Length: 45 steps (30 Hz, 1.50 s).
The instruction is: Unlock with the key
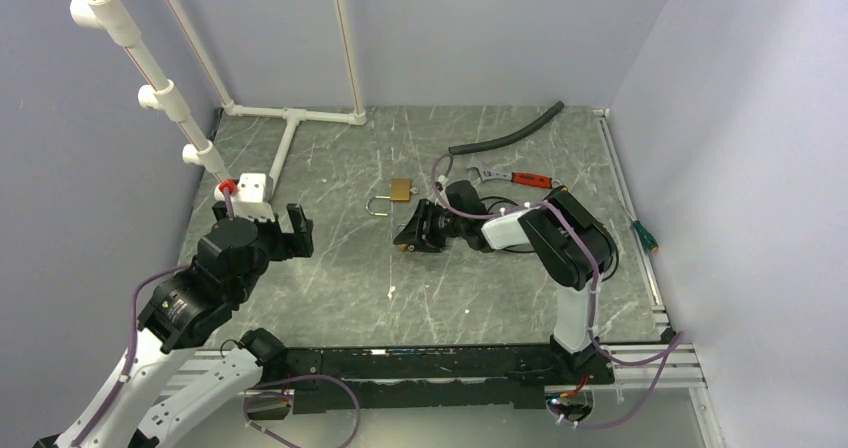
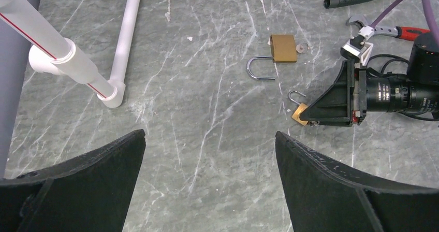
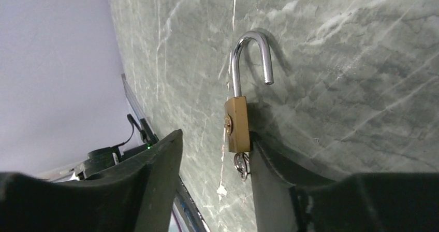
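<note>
A small brass padlock (image 3: 237, 124) with its silver shackle (image 3: 252, 51) swung open lies on the marble table, touching the inner side of one finger of my right gripper (image 3: 215, 136). The jaws stand apart and do not clamp the padlock. A small metal ring (image 3: 241, 165), on what looks like the key, hangs at the padlock's bottom end; the key's blade is hidden. The left wrist view shows this padlock (image 2: 298, 113) at the right gripper's tip (image 1: 412, 236). My left gripper (image 2: 209, 133) is open and empty, hovering over the table's left side (image 1: 285, 230).
A larger brass padlock (image 1: 398, 191), shackle open, lies behind the right gripper with a small key-like piece (image 2: 302, 48) at its side. Behind it are a black hose (image 1: 505, 136) and a red-handled wrench (image 1: 520, 179). A white pipe frame (image 1: 285, 143) stands at the back left. A green-handled screwdriver (image 1: 642, 232) lies at the right edge.
</note>
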Each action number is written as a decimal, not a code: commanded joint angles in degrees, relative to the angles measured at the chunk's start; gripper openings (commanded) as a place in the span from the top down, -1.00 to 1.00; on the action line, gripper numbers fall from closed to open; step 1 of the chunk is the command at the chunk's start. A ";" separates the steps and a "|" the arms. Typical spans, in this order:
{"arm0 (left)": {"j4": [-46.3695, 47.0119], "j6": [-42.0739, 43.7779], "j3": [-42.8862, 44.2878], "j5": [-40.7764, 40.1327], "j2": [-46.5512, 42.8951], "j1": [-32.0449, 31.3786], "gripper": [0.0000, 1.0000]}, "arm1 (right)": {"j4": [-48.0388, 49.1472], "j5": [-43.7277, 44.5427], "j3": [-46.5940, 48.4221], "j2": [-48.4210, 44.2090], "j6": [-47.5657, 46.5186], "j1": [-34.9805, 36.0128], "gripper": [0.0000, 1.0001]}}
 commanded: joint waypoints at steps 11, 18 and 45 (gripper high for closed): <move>1.80 -0.92 0.57 3.48 5.23 3.11 -0.99 | -12.78 8.61 -3.40 -15.68 -11.88 -0.33 -0.99; 1.78 -1.11 1.17 7.47 9.38 6.15 -0.99 | -24.33 19.68 -2.96 -29.44 -21.39 -0.25 -0.99; 9.44 2.14 -4.68 2.97 8.44 8.21 -0.99 | -7.63 38.03 -23.85 -63.88 -28.39 -0.16 -1.00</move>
